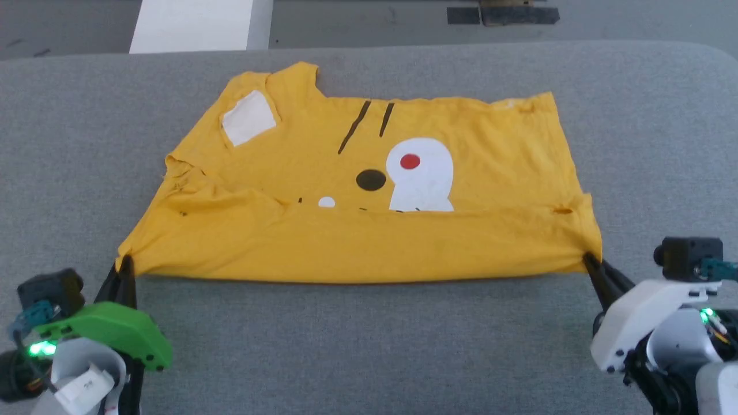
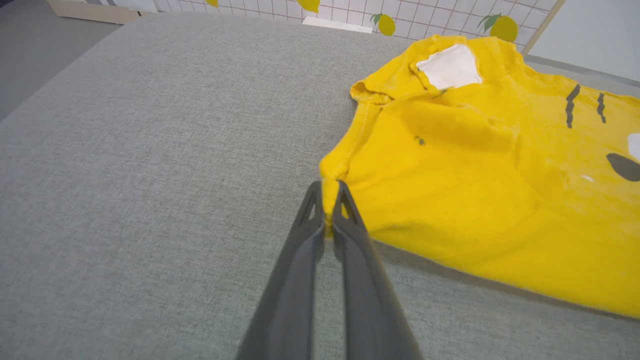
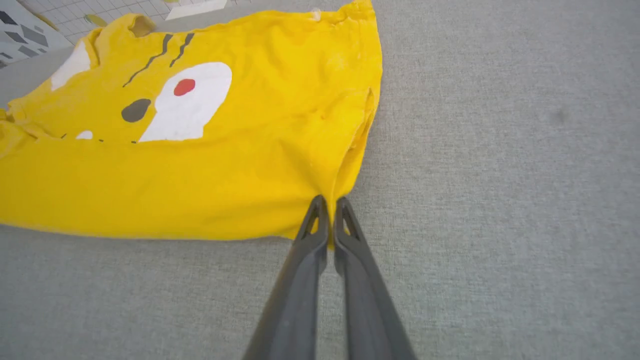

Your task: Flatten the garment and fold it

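The garment (image 1: pixel 357 230) is a bright yellow T-shirt lying on the grey cloth surface, its near part doubled over the cartoon print with white patches, a red dot and a black dot. My left gripper (image 1: pixel 124 265) is shut on the garment's near left corner; in the left wrist view the yellow cloth (image 2: pixel 450 165) is pinched between the fingertips of that gripper (image 2: pixel 329 192). My right gripper (image 1: pixel 589 259) is shut on the near right corner, and the right wrist view shows the garment (image 3: pixel 200 175) nipped at my gripper's tips (image 3: pixel 330 205).
The grey padded surface (image 1: pixel 369 346) stretches wide around the shirt. Beyond its far edge lie a dark floor, a white board (image 1: pixel 196 23) and a dark strip (image 1: pixel 501 14). A tiled wall with lemon pictures (image 2: pixel 385 22) shows in the left wrist view.
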Tool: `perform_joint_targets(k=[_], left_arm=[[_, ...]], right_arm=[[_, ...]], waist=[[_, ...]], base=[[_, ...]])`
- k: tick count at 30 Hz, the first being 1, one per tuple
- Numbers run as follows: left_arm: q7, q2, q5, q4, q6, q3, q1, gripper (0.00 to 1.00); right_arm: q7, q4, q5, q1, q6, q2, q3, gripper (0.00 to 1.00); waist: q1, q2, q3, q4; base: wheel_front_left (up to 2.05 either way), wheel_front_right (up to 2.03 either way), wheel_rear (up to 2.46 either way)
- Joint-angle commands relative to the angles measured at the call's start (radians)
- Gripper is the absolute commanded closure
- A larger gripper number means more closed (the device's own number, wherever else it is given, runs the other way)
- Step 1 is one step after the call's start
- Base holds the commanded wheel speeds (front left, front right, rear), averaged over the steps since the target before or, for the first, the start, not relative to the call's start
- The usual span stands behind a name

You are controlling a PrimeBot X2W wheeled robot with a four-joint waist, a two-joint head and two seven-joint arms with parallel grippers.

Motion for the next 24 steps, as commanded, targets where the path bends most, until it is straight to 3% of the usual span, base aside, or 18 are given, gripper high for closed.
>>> perform_joint_targets(k=[1,9,13,20,21,23,24], left_arm=[[-0.004,0.012,0.008,-0.017,0.016,0.012,0.037,1.00],[0.077,0.036,-0.018,-0.100,0.086,0.023,0.237,1.00],[0.135,0.029,-0.048,-0.098,0.083,-0.006,0.294,1.00],[0.185,-0.003,-0.087,-0.044,0.065,-0.044,0.302,1.00],[0.185,-0.008,-0.091,-0.035,0.059,-0.047,0.298,1.00],[0.171,-0.015,-0.093,-0.023,0.051,-0.048,0.286,0.00],[0.166,-0.017,-0.094,-0.020,0.045,-0.049,0.282,0.00]], right_arm=[[-0.004,-0.020,0.012,0.031,-0.002,0.000,0.003,1.00],[0.137,-0.085,0.034,0.201,-0.002,0.000,-0.047,1.00],[0.195,-0.055,0.037,0.254,-0.002,0.000,-0.064,1.00],[0.145,0.061,0.038,0.258,-0.002,0.000,-0.066,1.00],[0.125,0.078,0.040,0.253,-0.002,0.000,-0.063,0.86],[0.084,0.097,0.043,0.245,-0.002,0.000,-0.054,0.00],[0.063,0.100,0.047,0.242,-0.002,0.000,-0.053,0.00]], waist=[[0.0000,0.0000,-0.035,-0.005],[0.0000,0.0000,-0.050,-0.011],[0.0000,0.0000,-0.046,-0.011],[0.0000,0.0000,-0.045,-0.007],[0.0000,0.0000,-0.047,-0.006],[0.0000,0.0000,-0.055,-0.003],[0.0000,0.0000,-0.059,-0.002]], base=[[0.00,0.00,0.00],[0.00,0.00,0.00],[0.00,0.00,0.00],[0.00,0.00,0.00],[0.00,0.00,0.00],[0.00,0.00,0.00],[0.00,0.00,0.00]])
